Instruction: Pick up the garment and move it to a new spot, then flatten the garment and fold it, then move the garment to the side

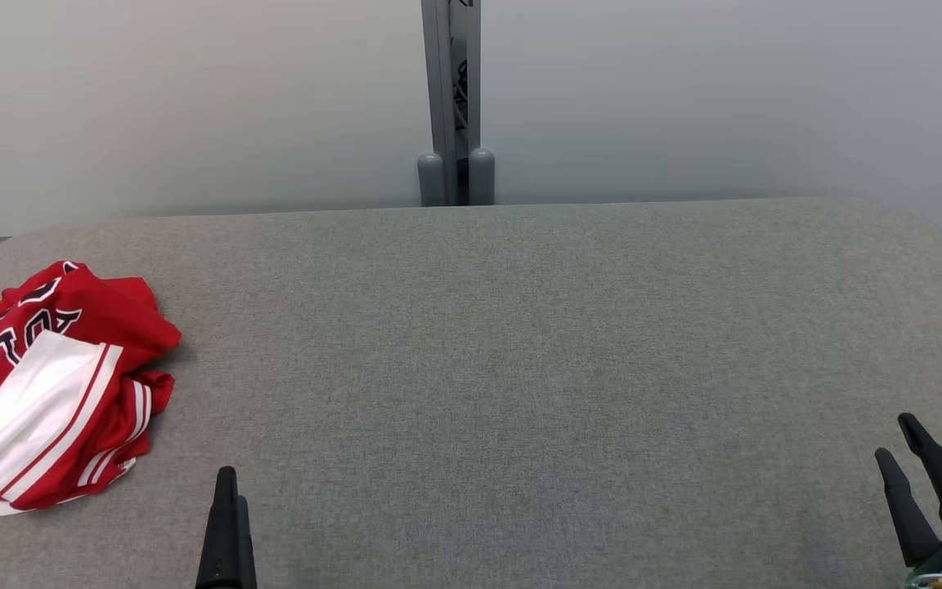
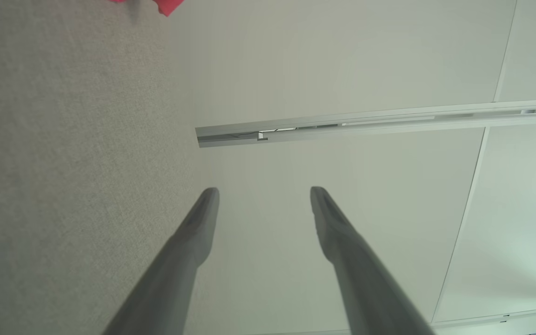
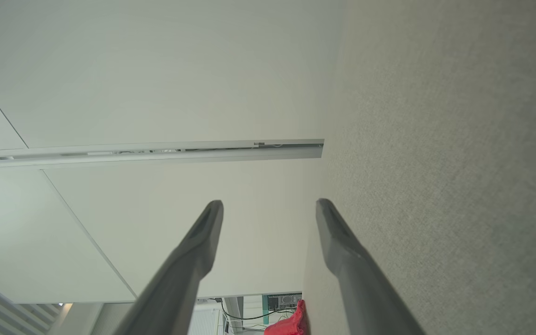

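Observation:
The garment point(image 1: 54, 384), a red jersey with white panels and dark lettering, lies crumpled at the left edge of the grey table point(image 1: 520, 368). A red scrap of the garment point(image 2: 168, 5) shows at the top of the left wrist view, and the garment point(image 3: 291, 323) peeks in at the bottom of the right wrist view. My left gripper point(image 1: 227, 478) hovers near the front edge, a short way right of the garment, its fingers seen edge-on; the left gripper point(image 2: 263, 193) stands open and empty. My right gripper point(image 1: 896, 438) is at the front right corner, far from the garment; the right gripper point(image 3: 268, 207) is open with nothing between its fingers.
A pale wall runs behind the table, with a grey upright post point(image 1: 453, 98) at the middle of the far edge. The table has rounded far corners. The grey cloth surface stretches wide between the garment and my right gripper.

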`<state>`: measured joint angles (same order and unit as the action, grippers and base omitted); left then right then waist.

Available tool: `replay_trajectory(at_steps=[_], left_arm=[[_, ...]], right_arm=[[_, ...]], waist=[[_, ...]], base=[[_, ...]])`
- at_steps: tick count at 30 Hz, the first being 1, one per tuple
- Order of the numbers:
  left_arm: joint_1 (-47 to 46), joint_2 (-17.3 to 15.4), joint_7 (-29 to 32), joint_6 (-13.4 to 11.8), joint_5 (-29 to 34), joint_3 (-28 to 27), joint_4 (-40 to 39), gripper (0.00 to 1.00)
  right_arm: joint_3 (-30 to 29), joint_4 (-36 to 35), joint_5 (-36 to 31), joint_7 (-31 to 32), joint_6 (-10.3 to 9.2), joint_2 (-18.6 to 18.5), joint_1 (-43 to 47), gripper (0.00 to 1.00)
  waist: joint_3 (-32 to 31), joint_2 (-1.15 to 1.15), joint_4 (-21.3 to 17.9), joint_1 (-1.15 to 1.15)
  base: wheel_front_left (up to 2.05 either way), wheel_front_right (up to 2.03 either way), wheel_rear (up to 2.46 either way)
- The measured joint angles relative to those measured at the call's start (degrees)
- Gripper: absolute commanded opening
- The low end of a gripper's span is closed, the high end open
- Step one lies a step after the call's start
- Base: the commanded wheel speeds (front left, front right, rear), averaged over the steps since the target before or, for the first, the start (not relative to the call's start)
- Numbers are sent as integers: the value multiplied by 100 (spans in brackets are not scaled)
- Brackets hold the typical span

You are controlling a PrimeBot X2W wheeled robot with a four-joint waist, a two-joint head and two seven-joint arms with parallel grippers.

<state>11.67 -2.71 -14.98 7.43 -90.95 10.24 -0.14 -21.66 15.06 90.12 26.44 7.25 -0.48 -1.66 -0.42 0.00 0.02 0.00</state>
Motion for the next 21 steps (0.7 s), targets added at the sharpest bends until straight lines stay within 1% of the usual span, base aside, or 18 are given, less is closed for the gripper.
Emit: replay_trajectory(at_steps=[8,14,21], left_arm=[[-38,0,0,0,27,-93,115,100],[-113,0,0,0,110,-191,222,100],[-190,0,0,0,278,-281,276,100]], right_arm=[[200,-29,-259,-402,0,-8,18,100],[347,-80,-635,-720,0,-27,17,100],[519,-177,-1273,-1069,0,-51,12,100]], waist=[[-58,0,8,0],[-106,0,25,0],[-157,0,49,0]], base=[[0,0,0],[0,0,0],[0,0,0]])
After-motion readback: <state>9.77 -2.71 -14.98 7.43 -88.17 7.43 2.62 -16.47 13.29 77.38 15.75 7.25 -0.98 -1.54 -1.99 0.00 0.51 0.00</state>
